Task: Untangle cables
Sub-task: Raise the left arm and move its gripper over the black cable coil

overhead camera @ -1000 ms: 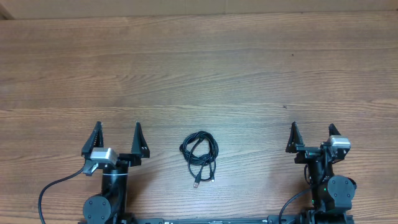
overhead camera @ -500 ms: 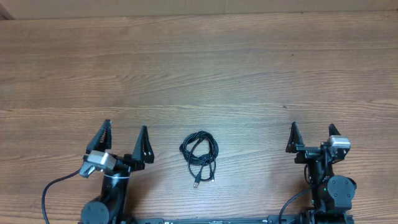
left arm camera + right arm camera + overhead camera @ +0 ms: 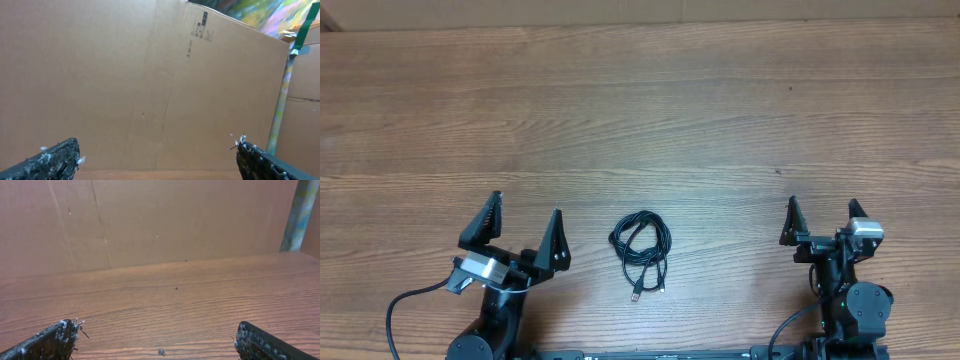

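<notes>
The cables [image 3: 640,245] lie as one small tangled bundle of thin black cords on the wooden table [image 3: 650,110], near its front edge, between the two arms. Two plug ends [image 3: 637,295] stick out of the bundle toward the front, one of them silvery. My left gripper [image 3: 527,205] stands open to the left of the bundle, apart from it and angled a little toward it. My right gripper [image 3: 823,203] stands open far to the right. Neither wrist view shows the cables: the left gripper [image 3: 157,145] faces a cardboard wall, and the right gripper [image 3: 156,326] faces bare table.
A brown cardboard wall [image 3: 150,75] closes off the table's far side. Thick black wires [image 3: 398,312] run from the robot bases at the front edge. A small dark speck [image 3: 161,352] lies on the wood ahead of the right gripper.
My left gripper has swung slightly to the right, turning toward the cable bundle, and stays open. The right arm and the cables have not moved.
</notes>
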